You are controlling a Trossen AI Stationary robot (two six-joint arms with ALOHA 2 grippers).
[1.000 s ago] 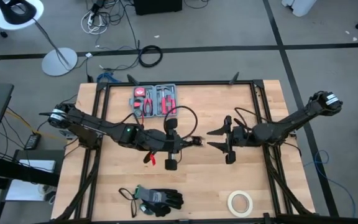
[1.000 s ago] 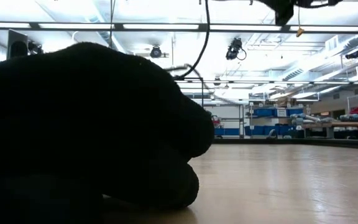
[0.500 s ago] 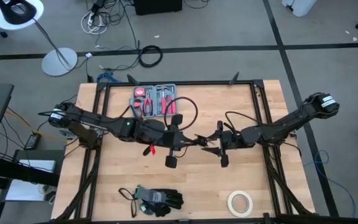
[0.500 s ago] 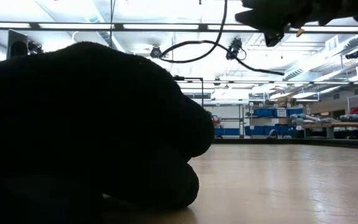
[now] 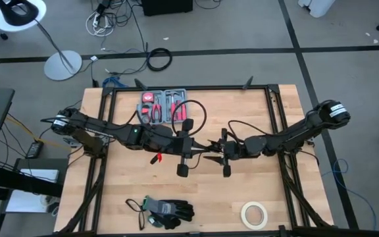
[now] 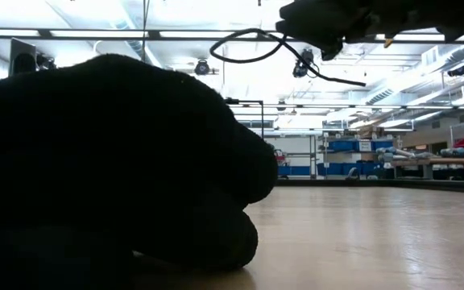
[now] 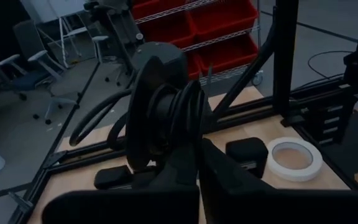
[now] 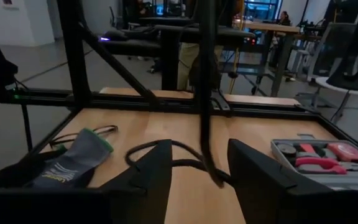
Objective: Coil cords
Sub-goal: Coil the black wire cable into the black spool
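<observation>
Black gloves (image 5: 166, 210) and tape roll (image 5: 254, 214) on the near counter (image 5: 209, 197); mid-counter, left hand (image 5: 184, 146) clamped on the cord (image 5: 191, 116), right hand (image 5: 221, 153) partly open, closing around its hanging strand; tool case (image 5: 164, 106) beyond

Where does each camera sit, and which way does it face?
High: overhead, straight down; both arms, left pincer and right pincer meeting mid-table.
Low: table height, looking level; gloves block half.
Left wrist: past its fingers, cord, tape.
Right wrist: past its fingers, cord, toolkit.
Shared: tape, high and left wrist.
</observation>
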